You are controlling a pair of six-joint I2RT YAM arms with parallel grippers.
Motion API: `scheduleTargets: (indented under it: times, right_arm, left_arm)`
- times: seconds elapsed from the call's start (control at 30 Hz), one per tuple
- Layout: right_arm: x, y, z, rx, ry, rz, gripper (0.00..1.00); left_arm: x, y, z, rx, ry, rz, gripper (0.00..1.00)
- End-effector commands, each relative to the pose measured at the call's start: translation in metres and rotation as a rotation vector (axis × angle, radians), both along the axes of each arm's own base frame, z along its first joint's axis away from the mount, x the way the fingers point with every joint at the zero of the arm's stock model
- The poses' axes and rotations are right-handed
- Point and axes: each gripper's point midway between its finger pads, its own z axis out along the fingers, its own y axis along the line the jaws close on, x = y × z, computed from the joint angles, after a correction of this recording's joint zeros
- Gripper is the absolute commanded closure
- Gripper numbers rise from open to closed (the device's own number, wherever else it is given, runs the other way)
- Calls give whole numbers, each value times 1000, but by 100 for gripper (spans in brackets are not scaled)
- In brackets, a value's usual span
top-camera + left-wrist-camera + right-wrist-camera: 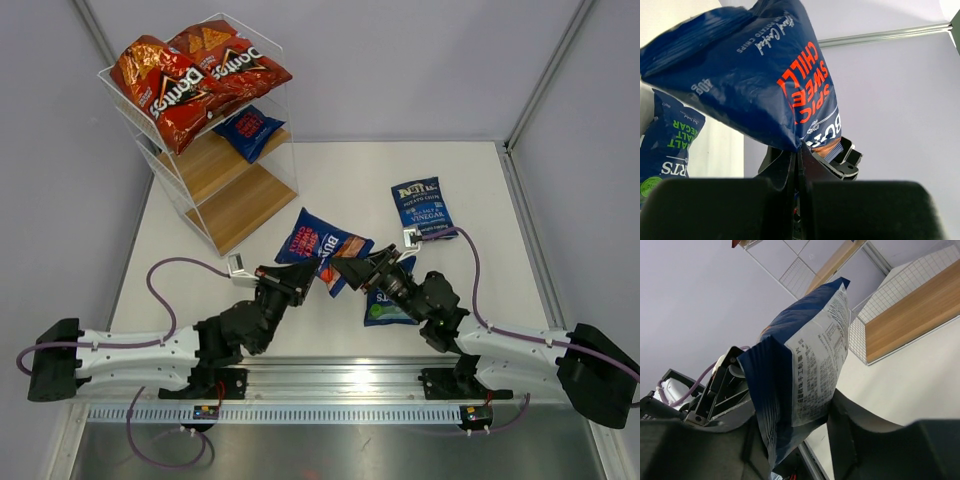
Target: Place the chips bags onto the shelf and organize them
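Left gripper [312, 275] is squeezed shut on one seam of the chilli bag [318, 240], a dark blue bag with red lettering. The bag is held up off the table [480, 180], tilted, over its middle and between the two arms. From the other side the right gripper [347, 268] has its jaws partly open around the same bag. One finger [850, 425] stands at the printed back and the other at the front. Both look to be against the foil, but I cannot tell whether they are pinching it.

Just under the right arm a second dark blue bag with green lettering [380, 308] lies flat on the table, partly covered by the arm. A Kettle bag [422, 208] lies flat a little farther back, apart from both grippers.

The shelf [228, 170] stands at the far left corner, well apart from the held bag. Two red bags [178, 92] lie side by side across its top tier, overlapping and sticking out past the wire. One small blue bag [248, 130] sits tilted at the right end of the middle board.
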Motion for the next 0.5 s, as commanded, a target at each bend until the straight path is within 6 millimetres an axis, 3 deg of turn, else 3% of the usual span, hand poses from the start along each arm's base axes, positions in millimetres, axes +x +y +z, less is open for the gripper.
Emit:
scheduleTargets:
  times: [0.0,0.07,0.1,0.13,0.17,0.2,0.23,0.3,0.33,0.4,0.43,0.47]
  right_arm:
    - [12,-6,28,69,-38,-84,55]
    - [12,-9,30,77,-35,-92,62]
    - [13,-10,31,82,-34,-99,64]
    - [12,-11,31,83,-35,-100,68]
    - [13,-14,33,92,-36,-109,76]
    - [13,-14,32,91,-32,-111,77]
    - [13,-14,34,93,-36,-112,77]
    - [13,-14,35,98,-45,-112,78]
    - [14,-13,36,99,-47,-112,78]
    - [13,-9,41,93,-70,-100,77]
    - [13,-7,44,89,-88,-93,77]
    - [14,-2,45,81,-102,-84,76]
  left_arm:
    - [-4,1,26,-42,-33,13,100]
    - [-3,7,25,-10,-29,35,100]
    - [-2,10,25,16,-37,43,94]
    - [-2,14,28,30,-53,50,77]
    - [-1,22,33,66,-80,72,72]
    - [-1,26,35,77,-87,78,67]
    - [-1,29,36,98,-93,87,46]
    - [1,43,43,130,-106,124,22]
    - [2,48,43,185,-102,135,1]
    - [4,66,51,267,-100,179,1]
    - [5,75,38,401,-89,192,1]
    - [5,87,54,439,-93,216,1]
